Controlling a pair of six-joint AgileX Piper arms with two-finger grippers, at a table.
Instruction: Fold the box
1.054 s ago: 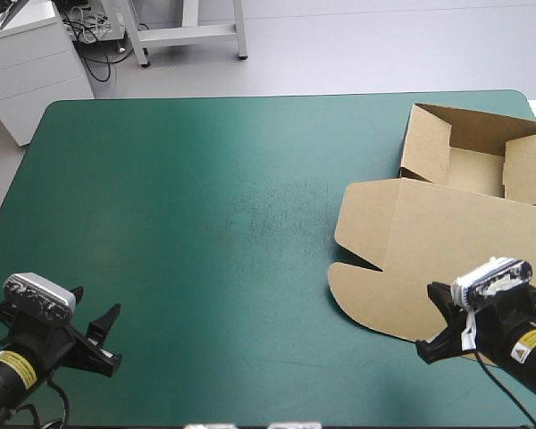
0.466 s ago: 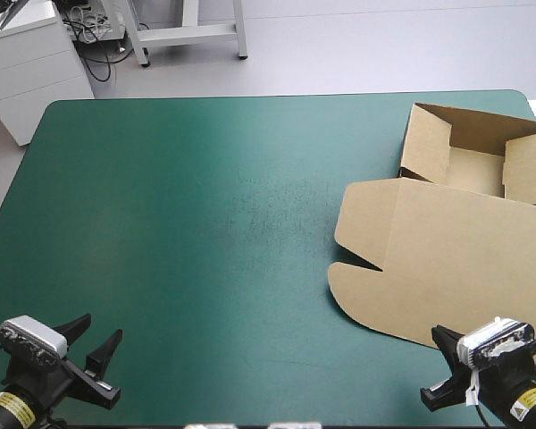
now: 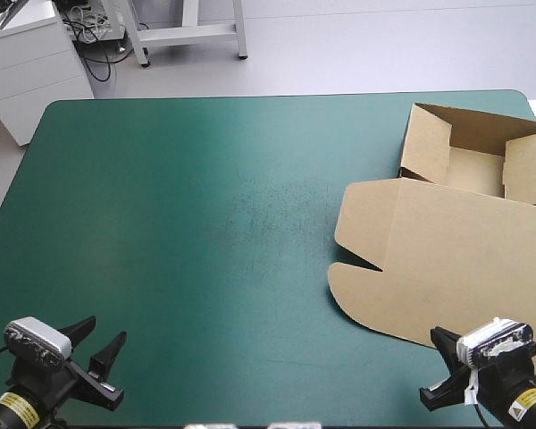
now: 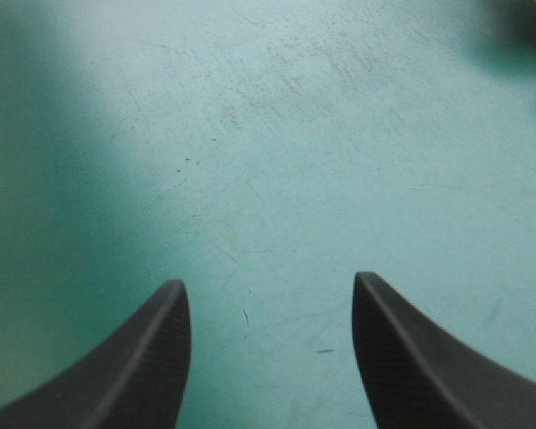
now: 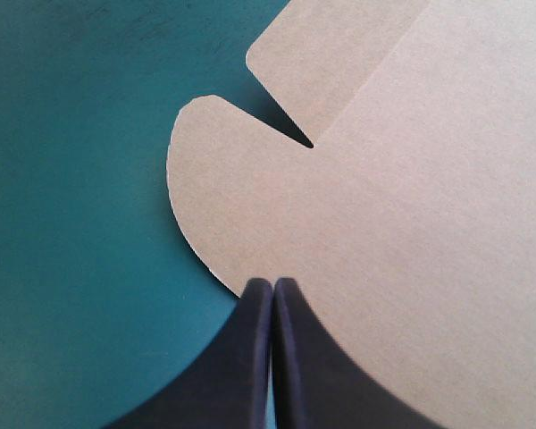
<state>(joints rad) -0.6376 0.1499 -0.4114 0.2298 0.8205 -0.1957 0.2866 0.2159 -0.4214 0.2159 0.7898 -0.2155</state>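
The box [image 3: 447,223] sits at the right of the high view on the worktop [image 3: 205,179]. Its tray [image 3: 472,168], upper right, already has walls raised, so that part looks done; the lid [image 3: 456,259] lies flat, flaps toward centre frame, nothing tucked. The right pincer [image 5: 272,284], lower right, is pressed together at the edge of a rounded flap [image 5: 214,179], apparently gripping nothing. The left pincer [image 3: 105,332], lower left, is spread over bare teal-green cover, well apart from the box. I'd judge it partly finished

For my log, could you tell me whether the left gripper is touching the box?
Apart: the high view shows bare teal-green cover between the left gripper and the box.
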